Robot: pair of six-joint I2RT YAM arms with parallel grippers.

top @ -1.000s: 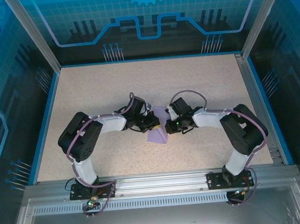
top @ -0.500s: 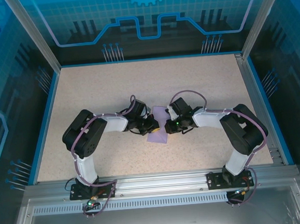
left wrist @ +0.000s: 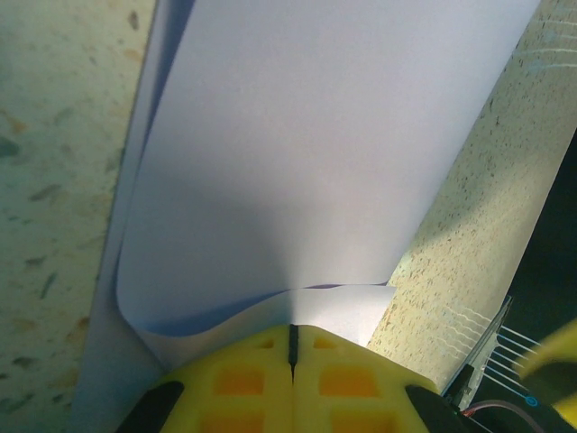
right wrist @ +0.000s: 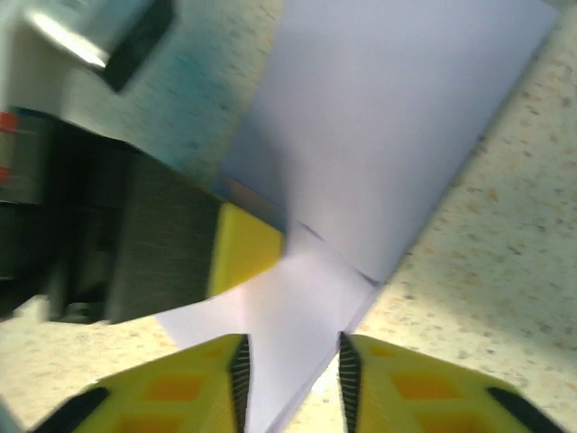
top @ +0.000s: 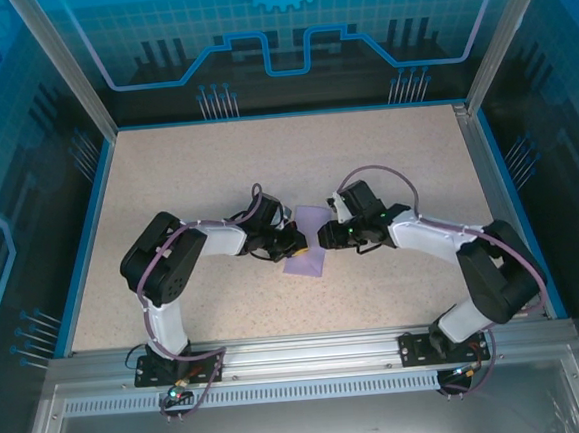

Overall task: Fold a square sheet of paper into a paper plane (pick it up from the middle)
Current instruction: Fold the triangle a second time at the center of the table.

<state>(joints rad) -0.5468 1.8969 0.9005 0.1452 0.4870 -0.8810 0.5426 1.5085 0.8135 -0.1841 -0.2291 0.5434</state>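
Folded lavender paper [top: 305, 262] is shown at the middle of the table [top: 216, 172], between the two arms. One edge is pinched by the fully closed left gripper [left wrist: 291, 336]. The right gripper [right wrist: 293, 354] is moving, partly open, with nothing between its fingers.

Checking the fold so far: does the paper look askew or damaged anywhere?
The square sheet of paper bows up in a loose curl at the left gripper, which pinches its edge, instead of lying flat on the table. I see no tear. The right gripper is open, nothing between its jaws.
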